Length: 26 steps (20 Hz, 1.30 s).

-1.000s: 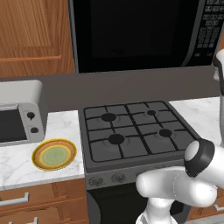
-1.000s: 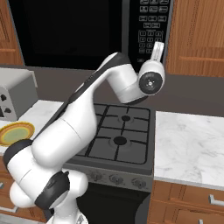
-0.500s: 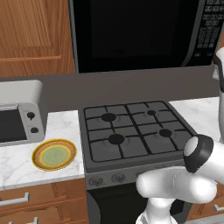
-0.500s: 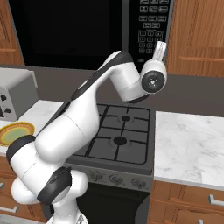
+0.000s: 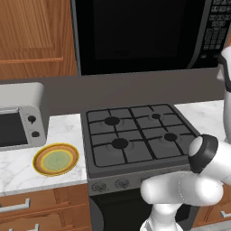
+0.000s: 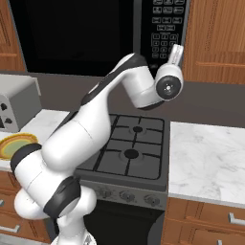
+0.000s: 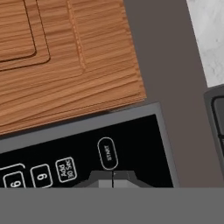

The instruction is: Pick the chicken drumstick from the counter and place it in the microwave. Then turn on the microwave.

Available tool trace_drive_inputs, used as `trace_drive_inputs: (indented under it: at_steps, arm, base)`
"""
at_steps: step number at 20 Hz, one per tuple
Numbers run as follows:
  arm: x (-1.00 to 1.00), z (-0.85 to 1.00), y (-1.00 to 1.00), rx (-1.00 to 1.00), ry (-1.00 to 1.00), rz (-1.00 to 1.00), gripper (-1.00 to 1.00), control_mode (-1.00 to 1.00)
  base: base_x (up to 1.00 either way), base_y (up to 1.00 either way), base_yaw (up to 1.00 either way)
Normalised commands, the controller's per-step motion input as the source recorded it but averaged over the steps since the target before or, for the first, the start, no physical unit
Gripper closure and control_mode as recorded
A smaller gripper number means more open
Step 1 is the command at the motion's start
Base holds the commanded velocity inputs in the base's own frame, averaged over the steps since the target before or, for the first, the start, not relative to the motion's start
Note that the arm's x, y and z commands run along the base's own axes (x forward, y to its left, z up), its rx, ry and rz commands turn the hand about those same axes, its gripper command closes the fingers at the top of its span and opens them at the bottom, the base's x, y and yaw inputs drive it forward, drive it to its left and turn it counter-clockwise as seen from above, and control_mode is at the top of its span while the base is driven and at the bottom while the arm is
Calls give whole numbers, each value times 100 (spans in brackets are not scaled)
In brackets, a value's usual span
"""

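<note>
Closed fingers (image 7: 113, 177) sit at six o'clock under the microwave (image 7: 87, 148) button marked START (image 7: 107, 153); "Add 30 Sec" (image 7: 65, 169) at its nine.

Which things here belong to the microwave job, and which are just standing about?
Job: microwave, door shut; its keypad; Start button; shut end effector just below that button.

Standing about: toaster oven, yellow plate, gas stovetop, counter.

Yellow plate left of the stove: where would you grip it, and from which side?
Pinch the raised rim of the yellow plate from above, at its front edge. It lies flat on the counter, so only the rim offers a hold, and the toaster oven probably crowds the back-left side.
</note>
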Motion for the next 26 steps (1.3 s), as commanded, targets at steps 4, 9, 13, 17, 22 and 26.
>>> trace_drive_inputs:
  at_steps: [4, 9, 13, 17, 22, 26]
  arm:
    - [12, 0, -5, 3, 0, 0, 100, -100]
    - [13, 0, -6, 3, 0, 0, 100, -100]
    - [13, 0, -5, 3, 0, 0, 100, -100]
    - [14, 0, -4, 3, 0, 0, 100, -100]
    - [15, 0, -5, 4, 0, 0, 100, -100]
    - [14, 0, -5, 4, 0, 0, 100, -100]
  base:
    - [0, 0, 0]
    - [0, 0, 0]
    - [0, 0, 0]
    - [0, 0, 0]
    - [0, 0, 0]
    - [0, 0, 0]
